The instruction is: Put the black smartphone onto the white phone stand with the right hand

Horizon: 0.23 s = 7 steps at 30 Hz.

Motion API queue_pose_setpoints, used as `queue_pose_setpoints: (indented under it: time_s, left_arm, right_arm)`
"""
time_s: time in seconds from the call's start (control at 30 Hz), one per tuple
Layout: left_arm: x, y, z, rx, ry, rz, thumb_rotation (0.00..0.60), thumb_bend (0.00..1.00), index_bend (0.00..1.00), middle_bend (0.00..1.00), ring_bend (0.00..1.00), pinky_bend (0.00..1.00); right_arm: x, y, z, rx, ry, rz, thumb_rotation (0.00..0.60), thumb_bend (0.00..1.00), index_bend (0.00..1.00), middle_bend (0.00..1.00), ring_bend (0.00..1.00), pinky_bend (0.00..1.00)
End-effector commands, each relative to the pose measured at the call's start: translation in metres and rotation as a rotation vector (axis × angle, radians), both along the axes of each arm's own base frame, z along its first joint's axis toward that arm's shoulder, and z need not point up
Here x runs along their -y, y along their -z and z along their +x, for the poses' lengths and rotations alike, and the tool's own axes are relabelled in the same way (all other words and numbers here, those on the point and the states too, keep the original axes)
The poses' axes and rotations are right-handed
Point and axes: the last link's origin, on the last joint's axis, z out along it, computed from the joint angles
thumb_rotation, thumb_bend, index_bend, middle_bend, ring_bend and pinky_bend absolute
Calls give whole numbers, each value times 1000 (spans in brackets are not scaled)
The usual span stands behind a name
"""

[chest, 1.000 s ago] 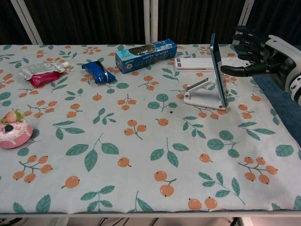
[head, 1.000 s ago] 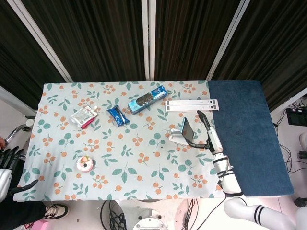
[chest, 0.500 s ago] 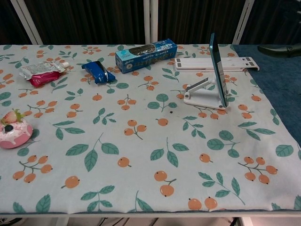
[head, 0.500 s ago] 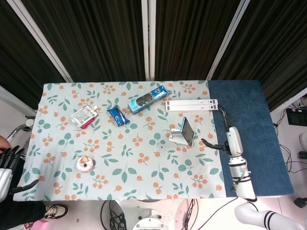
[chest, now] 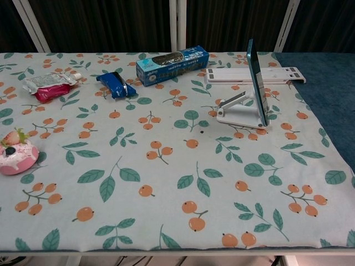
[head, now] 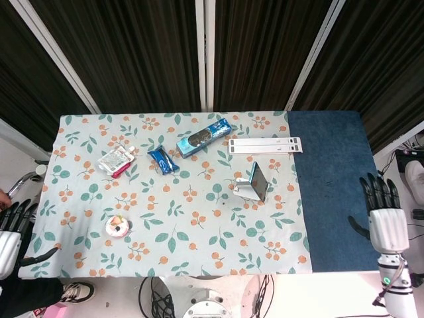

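Two robot hands off the surface (head: 331, 199), fingers apart, empty: right robot hand (head: 383, 218) well right of the stand (chest: 239, 113), left robot hand (head: 9, 235) far left. Phone (chest: 256, 83) propped upright on the stand, near a white strip (chest: 249, 73).

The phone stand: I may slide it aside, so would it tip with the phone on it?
Probably top-heavy: the black smartphone stands near upright, leaning on the white phone stand. The stand looks thin and light, so a high push may topple it.

Smartphone (chest: 257, 83) on phone stand (chest: 239, 113), long box (chest: 172, 65) behind left
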Motion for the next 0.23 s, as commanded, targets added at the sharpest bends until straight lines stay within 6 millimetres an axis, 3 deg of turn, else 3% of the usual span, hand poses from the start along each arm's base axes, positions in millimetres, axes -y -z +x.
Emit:
queue_pose_setpoints:
  time_s: [0.03, 0.23]
  left_arm:
    - [0, 0, 1, -1, 7, 1, 160, 18, 52, 39, 2, 123]
    - [-2, 1, 3, 1, 14, -2, 160, 19, 51, 32, 2, 123]
  right_arm:
    - [-24, -9, -14, -1, 64, 31, 600, 53, 0, 0, 0, 0]
    - [-40, -12, -11, 59, 43, 53, 600, 55, 0, 0, 0, 0]
